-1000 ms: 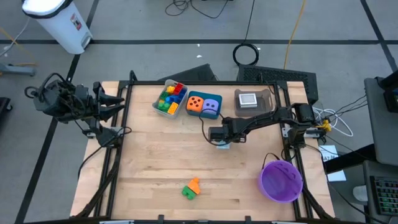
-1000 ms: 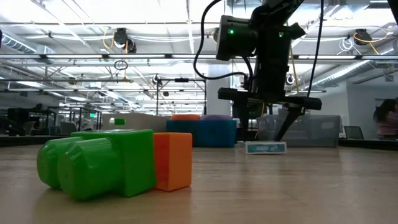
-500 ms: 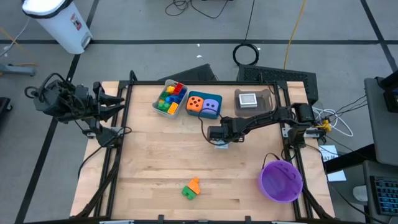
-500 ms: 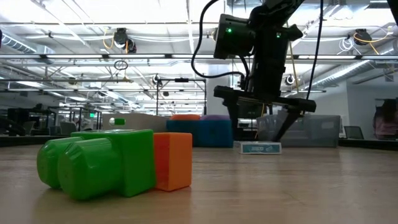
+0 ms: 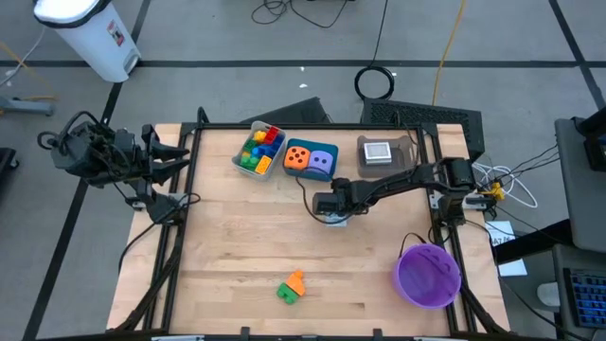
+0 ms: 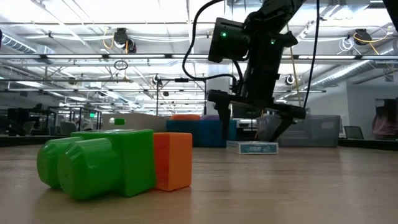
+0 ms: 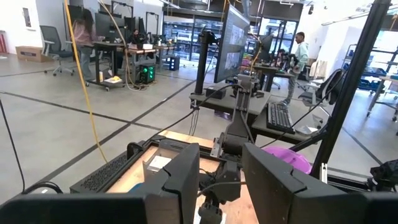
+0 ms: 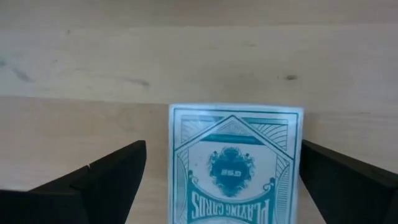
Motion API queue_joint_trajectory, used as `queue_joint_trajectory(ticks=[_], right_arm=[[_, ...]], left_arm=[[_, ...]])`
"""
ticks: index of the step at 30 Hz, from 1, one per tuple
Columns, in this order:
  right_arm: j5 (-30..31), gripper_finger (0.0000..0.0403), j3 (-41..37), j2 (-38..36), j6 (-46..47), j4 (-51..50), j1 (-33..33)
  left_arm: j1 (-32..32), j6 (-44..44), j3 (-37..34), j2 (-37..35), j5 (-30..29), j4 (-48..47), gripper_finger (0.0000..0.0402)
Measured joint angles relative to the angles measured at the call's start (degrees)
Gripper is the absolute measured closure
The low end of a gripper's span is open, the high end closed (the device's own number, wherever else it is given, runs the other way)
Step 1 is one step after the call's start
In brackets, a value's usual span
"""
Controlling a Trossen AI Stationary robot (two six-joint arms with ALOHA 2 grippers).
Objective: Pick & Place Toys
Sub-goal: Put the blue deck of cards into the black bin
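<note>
A teal-and-white playing-card box (image 8: 235,165) lies flat on the table's middle, also seen in the low view (image 6: 252,147). My right gripper (image 8: 224,152) hangs over it, open wide and pointing steeply down, one finger on either side of the box (image 5: 332,219). A green brick (image 6: 99,165) and an orange brick (image 6: 174,160) lie side by side near the table's front edge (image 5: 292,286). My left gripper (image 7: 221,180) waits level beyond the table's left edge (image 5: 156,161), its fingers only a little apart. My right gripper comes at the card box from above, its fingers across the box's width. One fingertip (image 8: 314,158) stands right at the box's long edge (image 8: 300,149). Whether it touches that edge, I cannot tell. The other finger stands clear of the box.
At the far edge stand a grey tray of coloured bricks (image 5: 258,150), a teal tray with an orange and a purple die (image 5: 311,160), and a brown tray holding a white card (image 5: 379,152). A purple bowl (image 5: 428,275) sits at the near right corner.
My right gripper has opened wider and drifted a little toward the table's left. The card box, still flat on the table, now lies slightly farther left than before.
</note>
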Motion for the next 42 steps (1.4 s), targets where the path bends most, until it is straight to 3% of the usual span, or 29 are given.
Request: queue_joint_trajectory(ticks=[12,42], right_arm=[[-1.4,0.0006,0.0,1.2,-5.7,4.0,0.1],[-1.8,0.0010,0.1,1.3,-5.5,-7.3,-0.3]], left_arm=[[0.0,-0.1,0.0,0.0,-1.0,-0.2,0.0275],[0.0,-0.1,0.0,0.0,-2.5,-0.1,0.0275]])
